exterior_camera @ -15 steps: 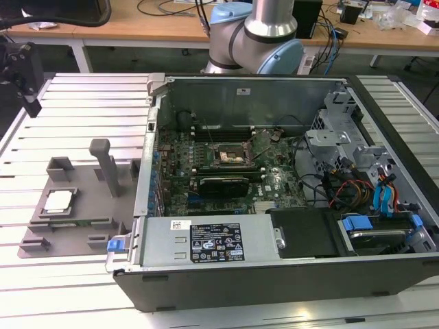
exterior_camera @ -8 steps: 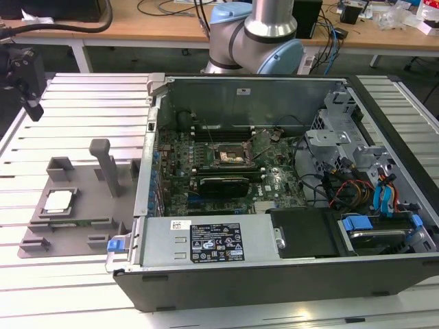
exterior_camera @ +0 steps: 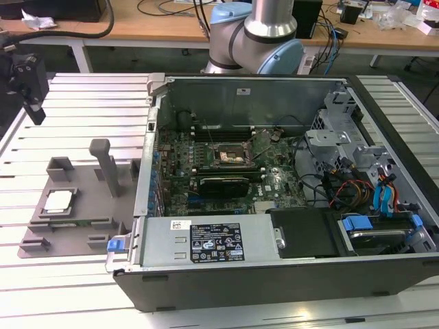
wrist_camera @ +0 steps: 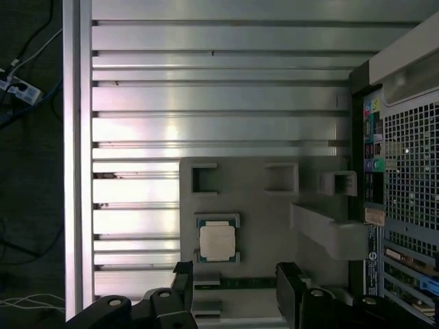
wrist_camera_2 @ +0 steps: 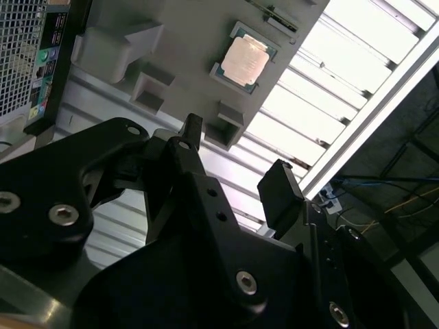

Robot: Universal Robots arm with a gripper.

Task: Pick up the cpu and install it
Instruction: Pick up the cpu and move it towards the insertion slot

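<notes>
The cpu [exterior_camera: 58, 200] is a small square chip with a pale metal top. It lies flat in a pocket of the grey fixture [exterior_camera: 82, 185] at the exterior view's left, and appears in both wrist views [wrist_camera_2: 245, 59] [wrist_camera: 217, 241]. My gripper [exterior_camera: 34, 110] hangs in the air above the slatted table, beyond the fixture and apart from the chip. Its two black fingers [wrist_camera: 184, 275] stand open with nothing between them. The dark socket [exterior_camera: 230, 154] sits on the motherboard inside the open computer case [exterior_camera: 274, 267].
A tall grey post [exterior_camera: 104, 164] and low blocks rise from the fixture beside the chip. A thin green strip [exterior_camera: 75, 223] lies in a fixture slot. The case wall [exterior_camera: 147, 157] stands next to the fixture. The arm's base [exterior_camera: 257, 34] is behind the case.
</notes>
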